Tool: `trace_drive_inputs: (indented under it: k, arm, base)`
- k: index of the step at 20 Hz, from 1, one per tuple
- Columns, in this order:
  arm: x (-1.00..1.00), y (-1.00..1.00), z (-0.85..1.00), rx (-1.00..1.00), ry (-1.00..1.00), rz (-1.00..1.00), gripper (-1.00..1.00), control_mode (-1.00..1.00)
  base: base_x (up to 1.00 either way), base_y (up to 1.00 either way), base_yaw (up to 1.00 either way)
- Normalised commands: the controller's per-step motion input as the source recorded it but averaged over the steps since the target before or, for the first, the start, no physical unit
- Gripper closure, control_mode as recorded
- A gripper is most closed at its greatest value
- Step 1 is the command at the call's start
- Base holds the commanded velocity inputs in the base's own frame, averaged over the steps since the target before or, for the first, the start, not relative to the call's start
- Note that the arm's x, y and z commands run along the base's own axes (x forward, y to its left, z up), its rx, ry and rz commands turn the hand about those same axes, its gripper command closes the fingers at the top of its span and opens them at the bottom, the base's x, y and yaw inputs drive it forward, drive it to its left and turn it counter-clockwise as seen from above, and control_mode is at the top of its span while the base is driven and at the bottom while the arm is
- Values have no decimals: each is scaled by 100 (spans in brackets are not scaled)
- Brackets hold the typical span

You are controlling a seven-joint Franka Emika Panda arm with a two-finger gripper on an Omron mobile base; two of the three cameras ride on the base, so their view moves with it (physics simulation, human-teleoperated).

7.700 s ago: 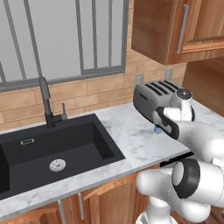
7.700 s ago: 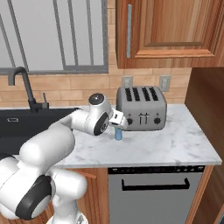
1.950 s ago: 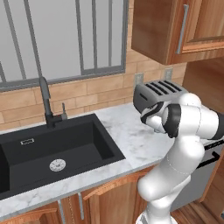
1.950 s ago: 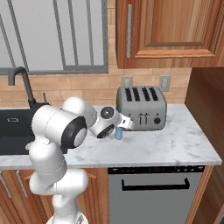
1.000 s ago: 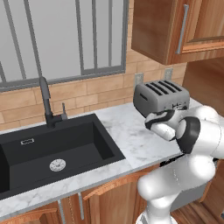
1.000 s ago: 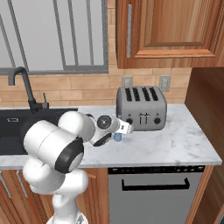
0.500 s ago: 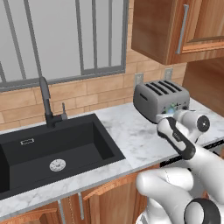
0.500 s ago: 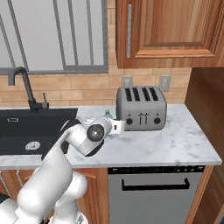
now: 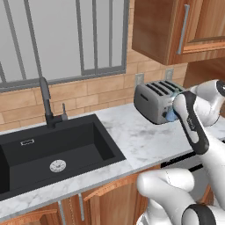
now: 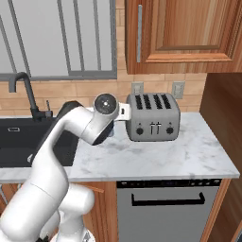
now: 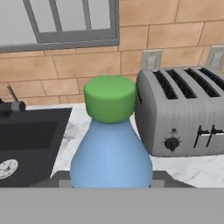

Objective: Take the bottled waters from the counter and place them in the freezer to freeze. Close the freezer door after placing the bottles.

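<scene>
A small blue bottled water with a green cap sits upright right in front of the hand camera. The left base view shows a bit of the bottle (image 9: pixel 169 116) in front of the toaster, above the marble counter (image 9: pixel 132 136). My gripper (image 9: pixel 173 110) is shut on it, mostly hidden by my own forearm. In the right base view my wrist covers the bottle. The freezer and the freezer door are out of view.
A steel four-slot toaster (image 10: pixel 152 117) stands just right of the hand by the brick wall. The black sink (image 9: pixel 52 149) with its dark faucet (image 9: pixel 46 101) lies to the left. Below the counter is a steel dishwasher (image 10: pixel 165 208). Wooden cabinets (image 10: pixel 184 28) hang above.
The arm has swung its elbow and forearm around. The hand with the bottle has risen a little off the counter beside the toaster.
</scene>
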Motion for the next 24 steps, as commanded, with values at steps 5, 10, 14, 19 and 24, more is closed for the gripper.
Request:
trace_drive_inputs:
  k: [5,10,14,19,24]
  arm:
    - [-99,19,34,4,-3,22,100,-100]
    - [-100,28,8,0,-25,25,100,-100]
    - [-92,46,52,0,-21,24,100,-100]
    - [-56,48,80,0,-1,13,100,-100]
    - [-21,15,25,2,9,5,100,-100]
  base:
    - [0,0,0]
    - [0,0,0]
    - [0,0,0]
    - [0,0,0]
    - [0,0,0]
